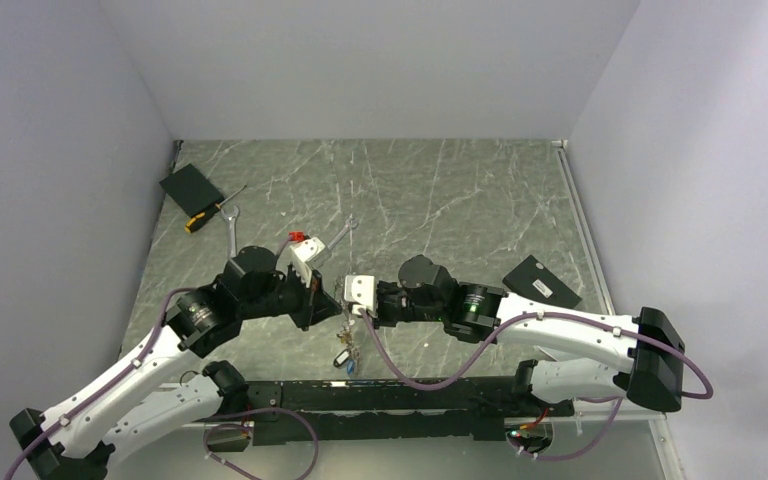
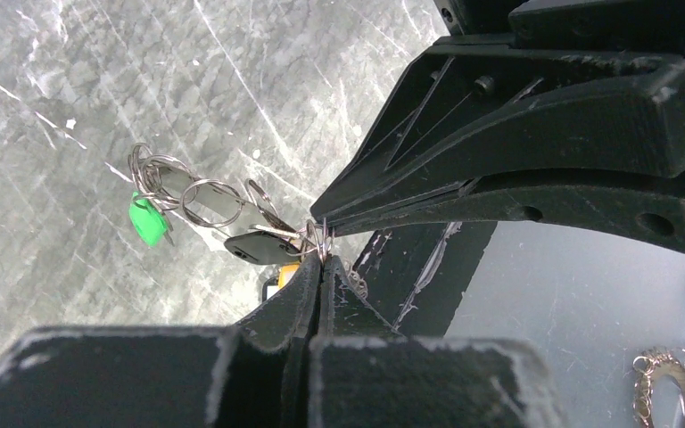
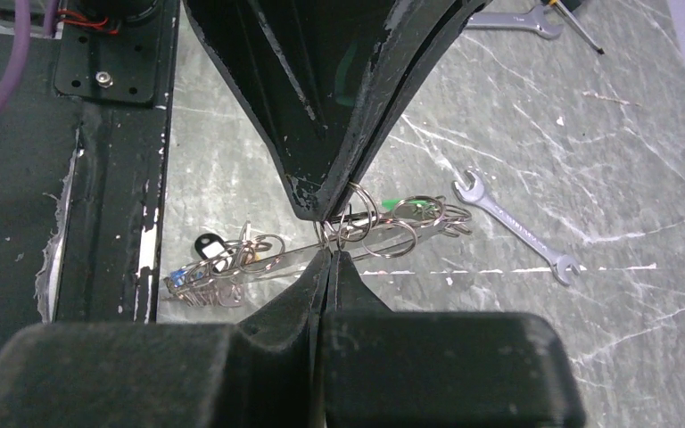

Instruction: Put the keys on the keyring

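Top external: we list the table; left gripper and right gripper, tip to tip, each pressed shut on the keyring (held up over the table); keys dangling from it, green, black, blue.

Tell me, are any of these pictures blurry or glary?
Top view: evenly lit, soft shadows, the keys too small to resolve. Left wrist view: the near fingers are soft, the green key crisp. Right wrist view: the metal rings glint; the spanner is sharp.
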Robot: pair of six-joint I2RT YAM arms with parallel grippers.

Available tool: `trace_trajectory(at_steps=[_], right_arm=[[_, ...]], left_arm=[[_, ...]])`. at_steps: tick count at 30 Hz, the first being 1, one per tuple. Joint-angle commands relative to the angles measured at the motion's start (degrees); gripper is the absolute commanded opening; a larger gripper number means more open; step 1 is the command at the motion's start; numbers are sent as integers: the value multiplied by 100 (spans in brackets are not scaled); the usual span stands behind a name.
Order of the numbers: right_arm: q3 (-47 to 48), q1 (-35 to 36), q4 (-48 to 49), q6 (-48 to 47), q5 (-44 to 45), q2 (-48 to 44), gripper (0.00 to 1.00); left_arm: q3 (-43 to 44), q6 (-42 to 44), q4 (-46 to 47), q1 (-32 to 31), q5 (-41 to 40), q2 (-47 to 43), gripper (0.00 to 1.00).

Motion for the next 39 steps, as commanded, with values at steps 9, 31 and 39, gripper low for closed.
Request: trace_trajectory(at_steps=[9, 31, 39], right_arm=[[216, -21, 349, -25, -107, -217, 0], [132, -21, 361, 28, -146, -405, 0], [154, -21, 349, 77, -515, -316, 0]], left_arm=[[102, 147, -61, -27, -8, -27, 0], [204, 288, -370, -21, -228, -123, 0], [230, 304, -362, -29, -408, -222, 0]])
